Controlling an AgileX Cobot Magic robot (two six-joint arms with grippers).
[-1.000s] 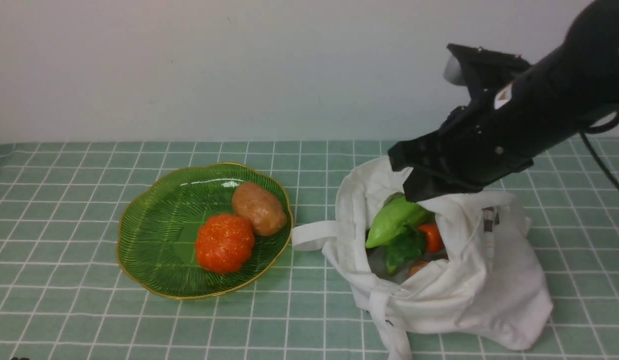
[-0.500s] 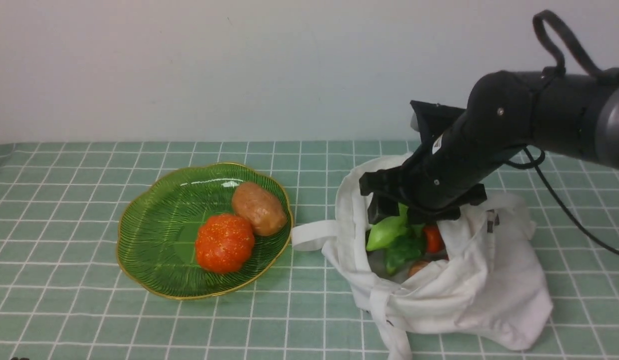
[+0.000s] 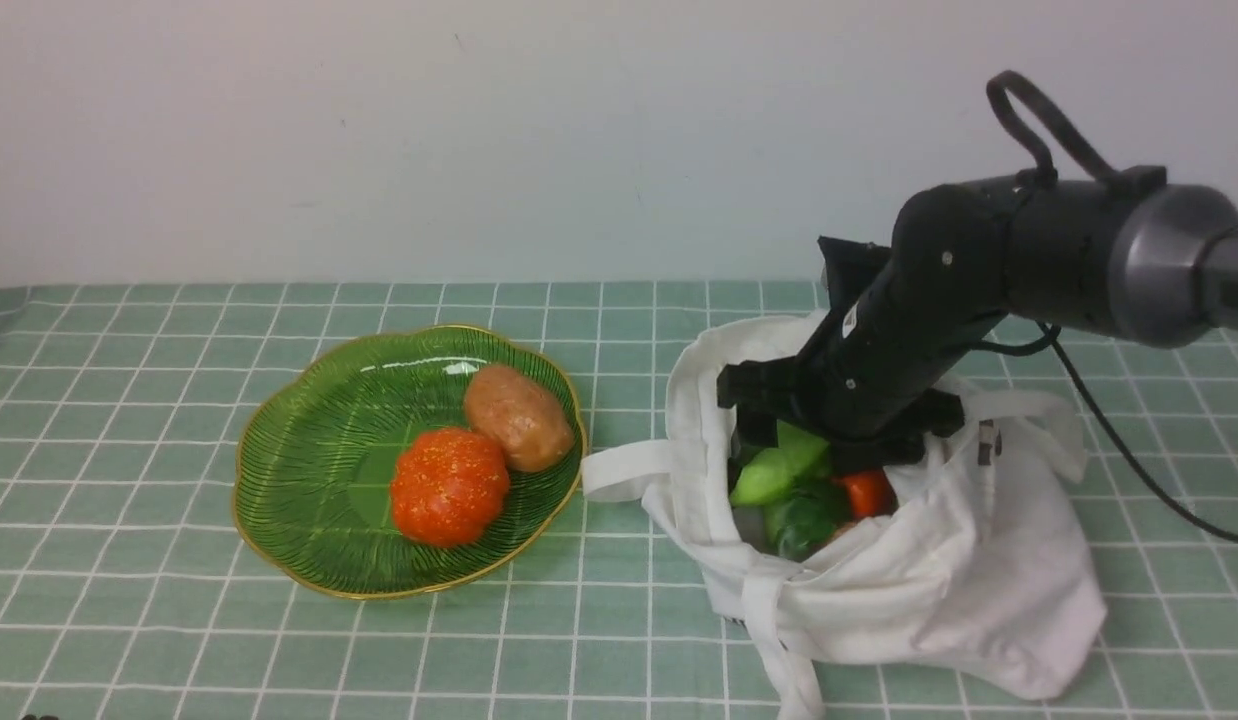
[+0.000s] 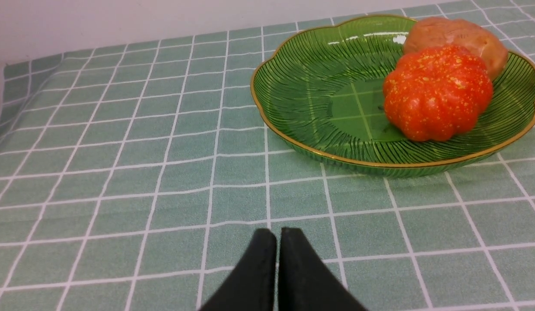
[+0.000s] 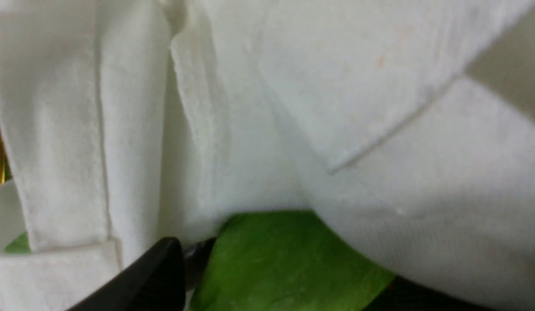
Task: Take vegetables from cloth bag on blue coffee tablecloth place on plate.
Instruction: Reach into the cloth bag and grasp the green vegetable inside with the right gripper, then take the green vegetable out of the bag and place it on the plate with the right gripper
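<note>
The white cloth bag (image 3: 959,590) slumps open on the teal checked tablecloth (image 3: 129,420), right of the green gold-rimmed plate (image 3: 279,420). In its mouth lie a pale green vegetable (image 3: 769,475), a dark green leafy piece (image 3: 804,520) and an orange-red piece (image 3: 864,492). My right gripper (image 3: 799,440) reaches down into the bag mouth. In the right wrist view it (image 5: 285,276) is open, with one finger on each side of the pale green vegetable (image 5: 272,268). My left gripper (image 4: 278,235) is shut and empty, low over the cloth near the plate (image 4: 302,86).
An orange pumpkin-like piece (image 3: 449,486) and a brown potato (image 3: 519,415) lie on the plate's right half. A bag strap (image 3: 629,468) lies toward the plate. A pale wall stands behind the table.
My right arm has swung left and down, so the gripper went from above the bag's rim into its mouth, over the pale green vegetable. The bag top has shifted a little.
</note>
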